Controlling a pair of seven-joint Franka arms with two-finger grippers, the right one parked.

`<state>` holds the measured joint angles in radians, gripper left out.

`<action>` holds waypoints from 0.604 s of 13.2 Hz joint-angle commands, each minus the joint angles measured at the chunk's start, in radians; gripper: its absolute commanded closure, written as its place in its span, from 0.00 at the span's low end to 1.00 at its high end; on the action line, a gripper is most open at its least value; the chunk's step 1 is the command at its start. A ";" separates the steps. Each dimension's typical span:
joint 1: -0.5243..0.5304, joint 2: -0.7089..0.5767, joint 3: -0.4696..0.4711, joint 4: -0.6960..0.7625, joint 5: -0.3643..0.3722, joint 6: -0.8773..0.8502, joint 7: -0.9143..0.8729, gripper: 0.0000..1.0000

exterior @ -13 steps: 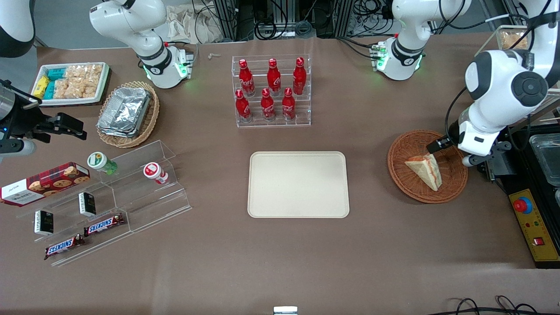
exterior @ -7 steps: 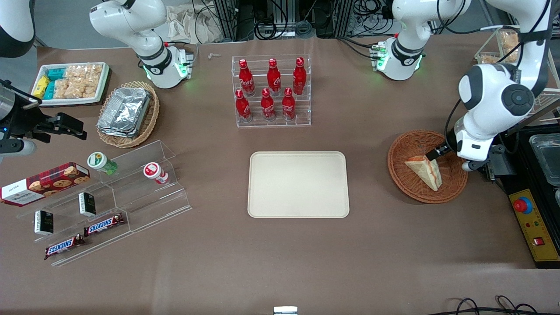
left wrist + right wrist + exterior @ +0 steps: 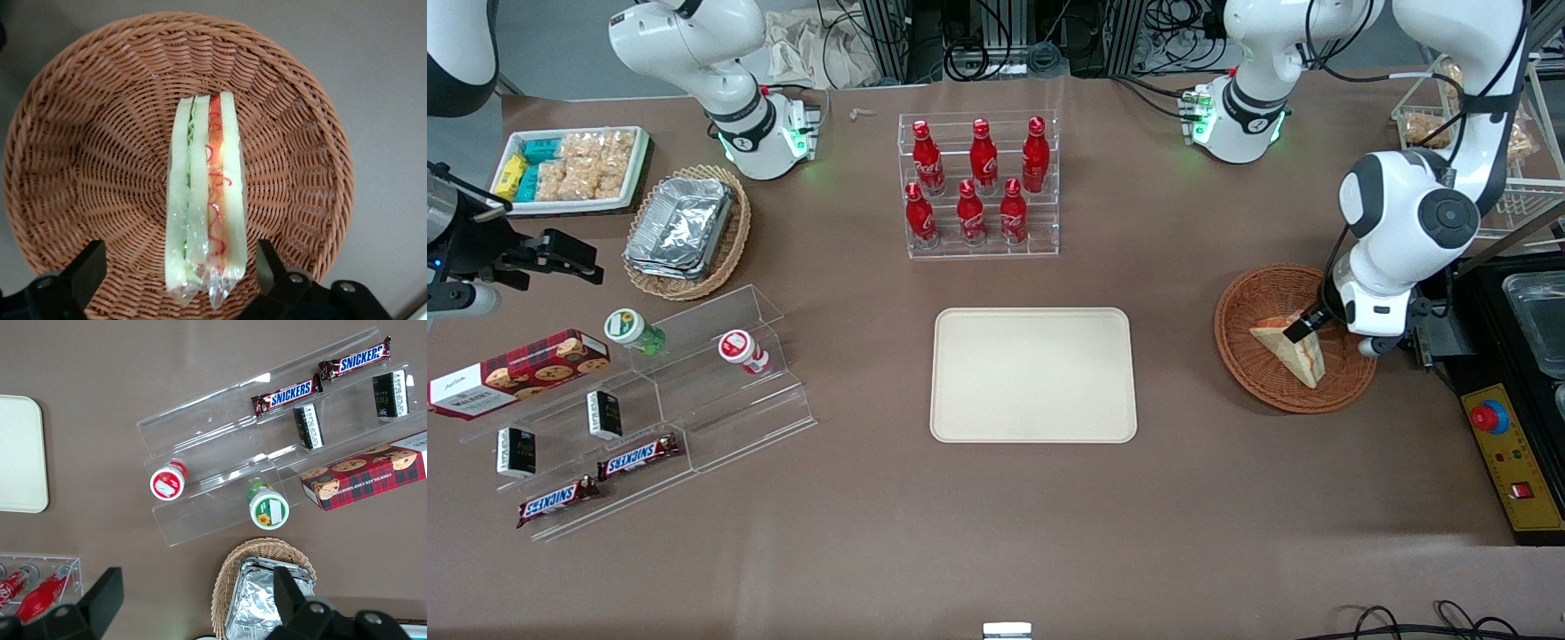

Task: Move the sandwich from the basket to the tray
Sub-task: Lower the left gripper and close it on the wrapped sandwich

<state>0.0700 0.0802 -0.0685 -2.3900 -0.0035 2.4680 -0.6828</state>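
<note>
The sandwich (image 3: 1291, 347), a cream wedge with red and green filling wrapped in clear film, lies in the round reddish-brown wicker basket (image 3: 1249, 373) toward the working arm's end of the table. It also shows in the left wrist view (image 3: 203, 200), inside the basket (image 3: 87, 167). My left gripper (image 3: 1303, 324) hangs just above the sandwich, open, with one black finger (image 3: 90, 270) on each side of its wide end and gaps to both. The beige tray (image 3: 1033, 374) lies flat at the table's middle, and its edge shows in the right wrist view (image 3: 20, 453).
A clear rack of red cola bottles (image 3: 978, 182) stands farther from the camera than the tray. A yellow control box (image 3: 1513, 462) sits beside the basket at the table's edge. A tan basket with foil containers (image 3: 687, 229) and a clear snack stand (image 3: 649, 409) lie toward the parked arm's end.
My left gripper has come down over the sandwich. The sandwich has not moved.
</note>
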 commanded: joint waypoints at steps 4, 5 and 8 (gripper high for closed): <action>-0.001 0.049 -0.008 -0.061 0.000 0.156 -0.057 0.00; -0.001 0.062 -0.008 -0.069 0.000 0.187 -0.057 0.00; -0.004 0.087 -0.010 -0.069 0.002 0.209 -0.052 0.39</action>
<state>0.0692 0.1651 -0.0722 -2.4311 -0.0041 2.6093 -0.7042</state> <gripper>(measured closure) 0.070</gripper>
